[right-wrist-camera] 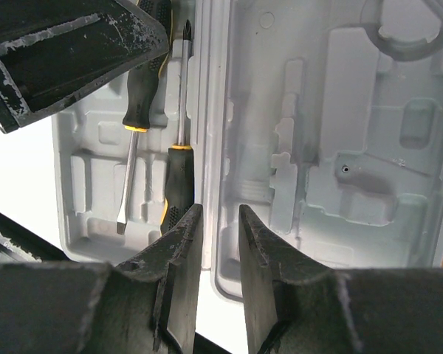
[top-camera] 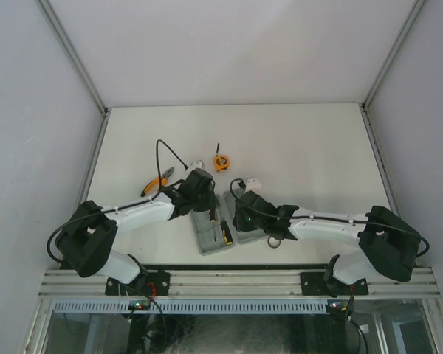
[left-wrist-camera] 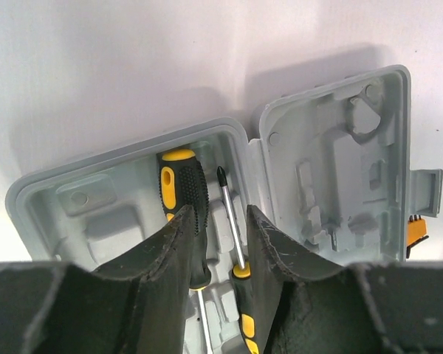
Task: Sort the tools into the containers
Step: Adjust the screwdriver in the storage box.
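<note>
At the near edge of the table (top-camera: pixel 303 147), between the two arms, the grey tool case (top-camera: pixel 205 243) lies open and flat. Both halves show moulded recesses. Its left half holds two black-and-yellow screwdrivers side by side, pointing opposite ways. The flat-blade screwdriver (right-wrist-camera: pixel 130 173) lies on the outer side and the cross-head screwdriver (left-wrist-camera: pixel 229 221) lies next to the hinge.

The right gripper (right-wrist-camera: pixel 220 221) sits over the hinge line at the case's near rim, its fingers narrowly apart. Whether they clamp the rim cannot be determined. The left gripper (left-wrist-camera: pixel 218 221) hangs over the left half with its jaws parted. The cross-head shaft shows in the gap, and nothing is clamped.

Beyond the case, the orange-handled pliers (top-camera: pixel 159 183) lie on the table to the left. The round orange tape measure (top-camera: pixel 221 162) lies farthest back. Both are apart from the case.
</note>
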You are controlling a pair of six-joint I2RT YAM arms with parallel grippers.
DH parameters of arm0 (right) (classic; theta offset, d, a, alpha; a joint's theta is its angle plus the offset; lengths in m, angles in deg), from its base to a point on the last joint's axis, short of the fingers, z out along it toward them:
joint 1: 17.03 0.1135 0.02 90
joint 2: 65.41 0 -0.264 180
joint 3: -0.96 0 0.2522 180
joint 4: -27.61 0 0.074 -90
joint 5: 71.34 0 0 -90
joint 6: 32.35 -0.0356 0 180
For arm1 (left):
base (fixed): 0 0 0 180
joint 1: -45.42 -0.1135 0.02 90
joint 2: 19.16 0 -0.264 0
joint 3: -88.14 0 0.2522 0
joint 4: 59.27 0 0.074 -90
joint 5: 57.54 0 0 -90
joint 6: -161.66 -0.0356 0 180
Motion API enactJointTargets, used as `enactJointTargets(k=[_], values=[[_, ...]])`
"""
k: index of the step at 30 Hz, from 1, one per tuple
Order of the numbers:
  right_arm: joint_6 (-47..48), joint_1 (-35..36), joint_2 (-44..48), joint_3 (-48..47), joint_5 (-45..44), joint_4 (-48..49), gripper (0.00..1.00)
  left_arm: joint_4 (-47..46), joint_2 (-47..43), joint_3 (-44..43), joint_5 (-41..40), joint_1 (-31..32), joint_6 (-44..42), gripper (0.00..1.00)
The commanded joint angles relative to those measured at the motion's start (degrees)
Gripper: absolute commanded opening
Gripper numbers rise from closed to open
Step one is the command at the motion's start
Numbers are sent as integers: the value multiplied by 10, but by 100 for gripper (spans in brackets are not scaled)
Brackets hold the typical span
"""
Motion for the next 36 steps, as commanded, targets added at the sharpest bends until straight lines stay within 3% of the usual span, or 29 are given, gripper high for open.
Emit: enactJointTargets(k=[1,10,36], values=[[-8,7,31,1,-17,-2,25,11,-32,-14,-12,-2,-7,40],[-8,12,46,1,-28,-3,25,42,-96,-17,-24,-4,-18,47],[-16,20,39,0,-35,-8,25,49,3,-12,-1,-4,-2,50]])
